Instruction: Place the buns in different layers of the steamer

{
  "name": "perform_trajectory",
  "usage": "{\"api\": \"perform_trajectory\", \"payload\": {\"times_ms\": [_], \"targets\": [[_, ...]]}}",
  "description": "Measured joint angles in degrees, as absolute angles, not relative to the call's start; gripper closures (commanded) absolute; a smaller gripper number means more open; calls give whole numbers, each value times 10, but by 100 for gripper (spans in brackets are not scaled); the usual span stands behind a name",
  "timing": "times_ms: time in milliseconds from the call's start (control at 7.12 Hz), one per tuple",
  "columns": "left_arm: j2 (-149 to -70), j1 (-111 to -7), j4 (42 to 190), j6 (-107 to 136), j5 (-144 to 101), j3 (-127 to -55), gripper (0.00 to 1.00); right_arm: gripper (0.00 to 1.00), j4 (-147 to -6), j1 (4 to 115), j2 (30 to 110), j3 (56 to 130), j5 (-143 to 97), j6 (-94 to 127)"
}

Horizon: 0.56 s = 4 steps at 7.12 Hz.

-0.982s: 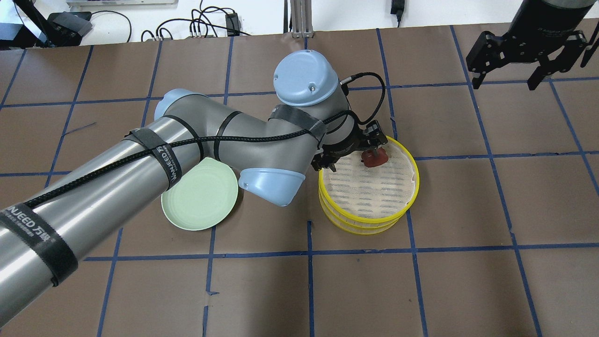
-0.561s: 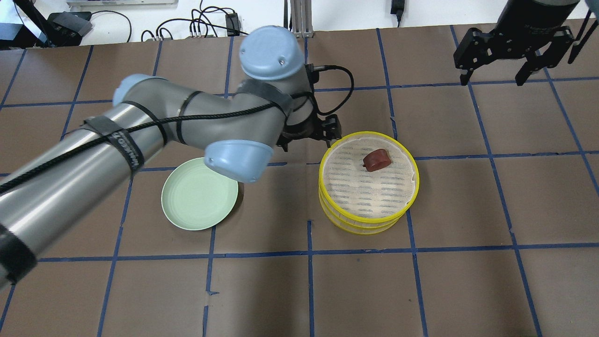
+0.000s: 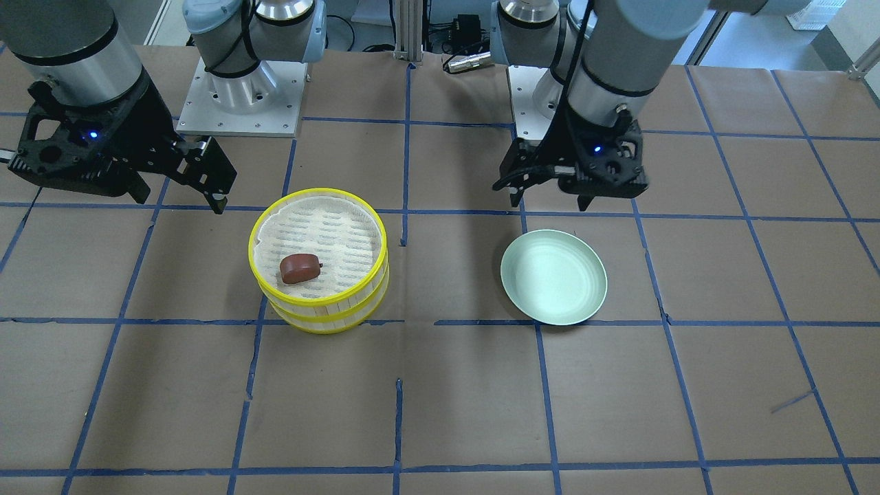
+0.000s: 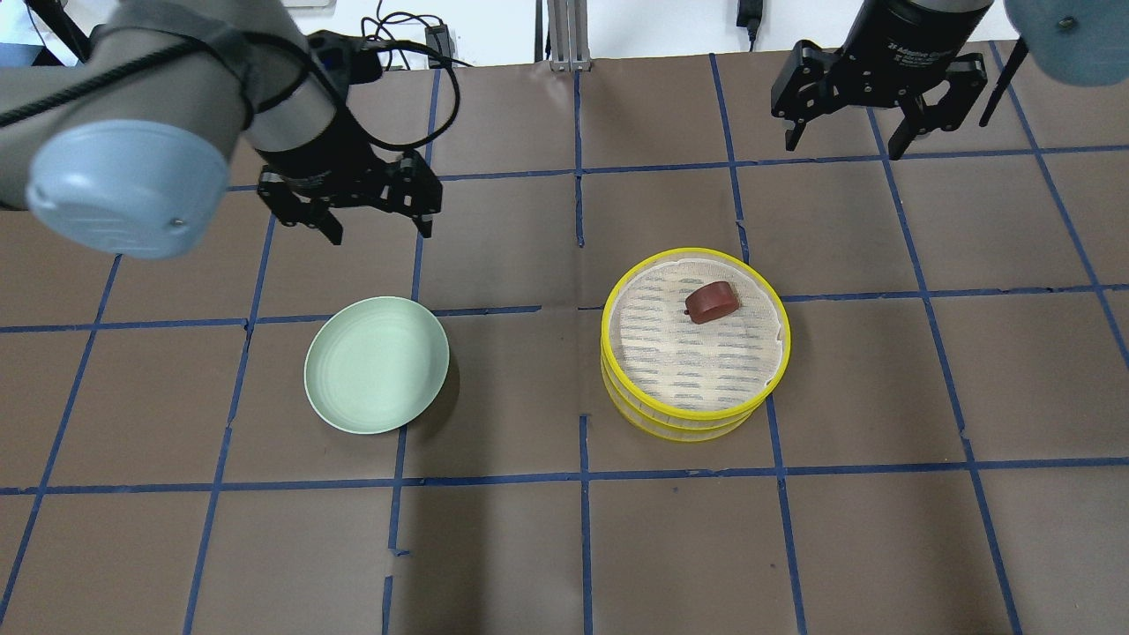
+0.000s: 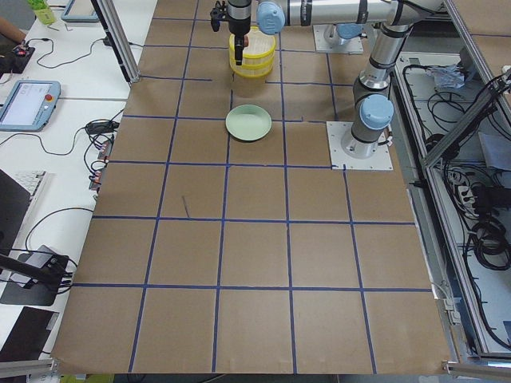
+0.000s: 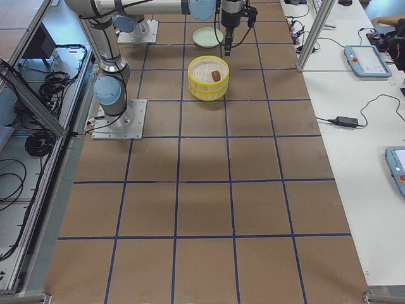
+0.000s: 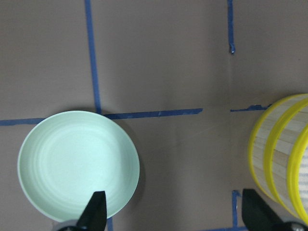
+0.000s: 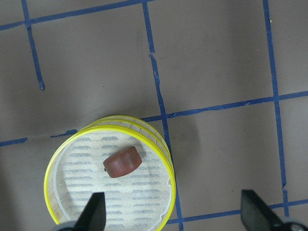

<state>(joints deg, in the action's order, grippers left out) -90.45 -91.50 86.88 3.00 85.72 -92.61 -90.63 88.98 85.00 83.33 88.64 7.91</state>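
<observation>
The steamer (image 4: 679,423) stands right of centre, its two yellow-rimmed layers stacked. The reddish-brown bun (image 4: 713,302) lies on the top layer's white liner, toward the far side; it also shows in the front view (image 3: 300,268) and the right wrist view (image 8: 123,162). The white bun is hidden. My left gripper (image 4: 381,231) is open and empty, hovering beyond the plate, well left of the steamer. My right gripper (image 4: 842,148) is open and empty, high beyond the steamer's far right. The left wrist view shows the steamer's wall (image 7: 281,154).
A pale green plate (image 4: 377,364) lies bare left of the steamer; it also shows in the left wrist view (image 7: 77,163). The table is brown paper with blue tape lines. Cables and a metal post lie past its far edge.
My left gripper let go of the reddish-brown bun on the top layer, then drew back left and away, beyond the plate. My right gripper shifted left.
</observation>
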Motion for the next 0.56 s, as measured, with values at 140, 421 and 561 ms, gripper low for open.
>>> {"api": "perform_trajectory", "payload": {"times_ms": [140,421,561], "targets": [[-889,-891,934,25,858,-901,0,0,-910,892,848,836,886,80],[-879,-877,993,20,855,-873,0,0,-910,892,846,839,890,78],[-878,-878,1000,19,854,-872,0,0,-910,892,846,839,891,78]]}}
